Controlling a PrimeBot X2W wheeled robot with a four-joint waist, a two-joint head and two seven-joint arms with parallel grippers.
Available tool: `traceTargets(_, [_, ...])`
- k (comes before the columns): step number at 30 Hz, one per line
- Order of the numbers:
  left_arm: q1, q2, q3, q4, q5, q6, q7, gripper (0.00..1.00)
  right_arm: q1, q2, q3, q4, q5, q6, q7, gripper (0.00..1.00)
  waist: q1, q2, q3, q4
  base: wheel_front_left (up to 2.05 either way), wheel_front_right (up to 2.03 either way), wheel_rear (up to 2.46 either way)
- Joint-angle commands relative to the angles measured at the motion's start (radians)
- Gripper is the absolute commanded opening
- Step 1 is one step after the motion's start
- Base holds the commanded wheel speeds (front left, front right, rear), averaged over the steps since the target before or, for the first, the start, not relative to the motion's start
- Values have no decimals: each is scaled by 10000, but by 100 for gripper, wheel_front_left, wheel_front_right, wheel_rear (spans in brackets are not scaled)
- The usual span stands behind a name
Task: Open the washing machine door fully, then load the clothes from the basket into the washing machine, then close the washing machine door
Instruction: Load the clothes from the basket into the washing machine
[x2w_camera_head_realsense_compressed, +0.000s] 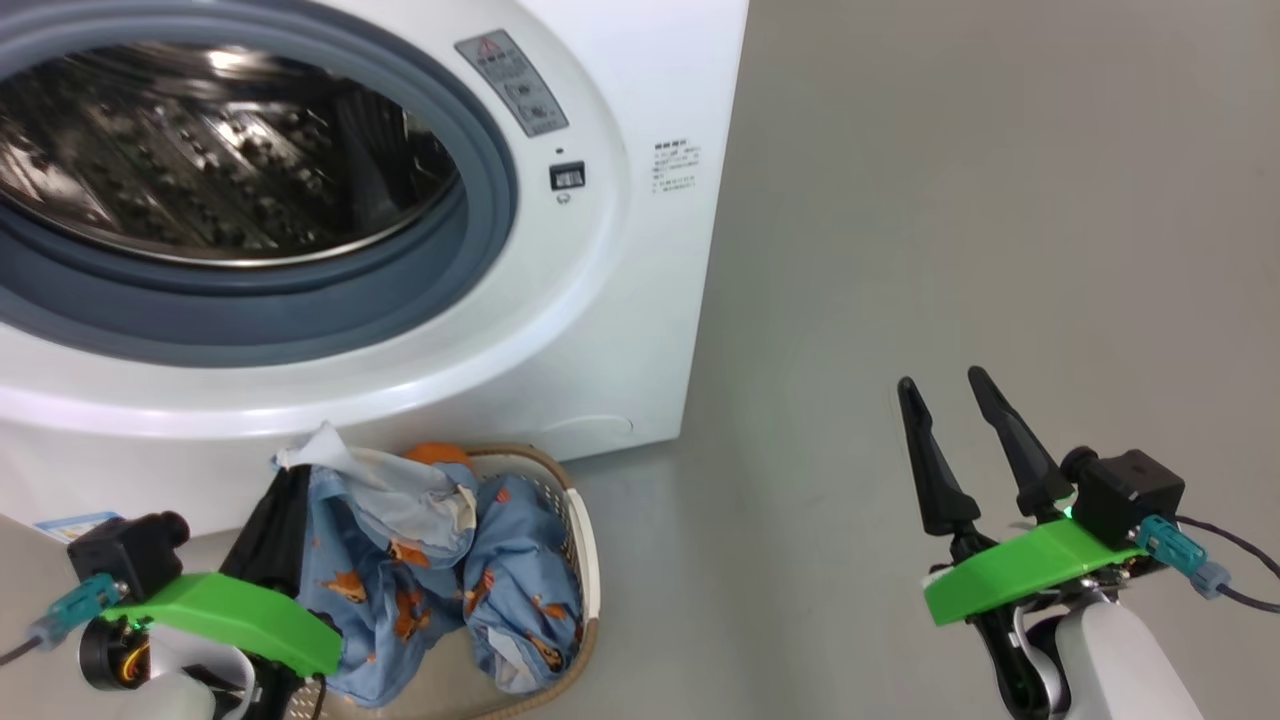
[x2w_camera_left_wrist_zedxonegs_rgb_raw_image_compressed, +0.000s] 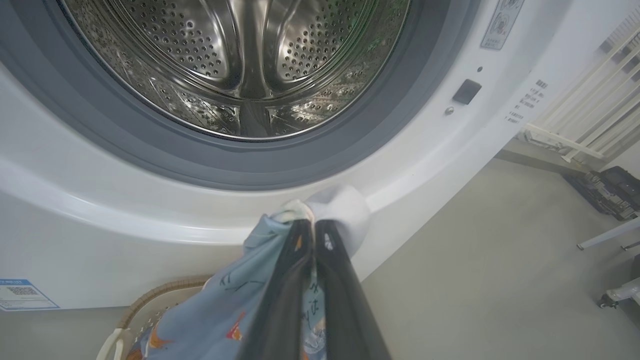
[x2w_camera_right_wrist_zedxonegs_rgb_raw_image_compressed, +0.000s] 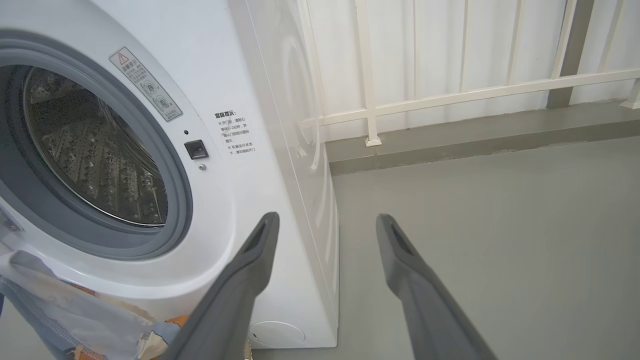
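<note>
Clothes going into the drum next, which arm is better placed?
Left. The left gripper is shut on the clothes, held up from the basket just below the open drum. The right gripper is open, holding nothing, off to the side over the floor.

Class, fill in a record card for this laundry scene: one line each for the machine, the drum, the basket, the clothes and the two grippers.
washing machine: white front-loader, round opening uncovered
drum: perforated steel, no garment in the part that shows
basket: on the floor in front of the machine, holding clothes
clothes: light blue bear-print fabric, one end raised above the basket
left gripper: shut on the clothes, just below the opening
right gripper: open, empty, over bare floor to the machine's right
</note>
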Motion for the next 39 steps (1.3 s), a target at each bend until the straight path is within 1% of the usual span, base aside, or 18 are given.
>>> traceTargets(1, [-27,238,553,-424,182,80,-137,0,79,-39,200,-203,-97,16,-118,100,1,0,-369,178,0,0,0])
traceTargets(4, [275,14,989,-1060,525,247,-137,0,192,-142,164,-187,-64,16,-118,100,1,0,-600,241,0,0,0])
traceTargets(10, [763,-261,1508,-2149,1324,583,-137,0,324,-357,143,-176,23,16,-118,100,1,0,-901,332,0,0,0])
traceTargets(15, [1016,-456,1790,-2789,1551,754,-137,0,352,-431,158,-232,44,16,-118,100,1,0,-892,357,0,0,0])
traceTargets(19, [1046,-492,1946,-3054,1595,825,-137,0,360,-405,196,-277,13,16,-118,100,1,0,-791,338,0,0,0])
traceTargets(22, [1020,-480,1977,-3172,1696,974,-137,0,348,-391,212,-278,2,16,-118,100,1,0,-743,322,0,0,0])
traceTargets(23, [987,-474,1994,-3203,1709,1041,-129,0,349,-382,204,-287,-13,16,-118,100,1,0,-718,311,0,0,0])
traceTargets(28, [704,-426,1981,-3127,1734,1080,-39,0,338,-370,176,-312,-47,16,-118,100,1,0,-619,282,0,0,0])
traceTargets(33, [-399,-299,2000,-2900,1754,990,223,0,267,-386,179,-354,-120,16,-118,100,1,0,-346,291,0,0,0])
traceTargets(34, [-399,-299,2000,-2900,1754,990,223,0,267,-386,179,-354,-120,16,-118,100,1,0,-346,291,0,0,0])
traceTargets(39, [-1802,-310,1972,-1664,1514,691,634,0,126,-349,305,-388,-160,16,-118,100,1,0,60,134,0,0,0])
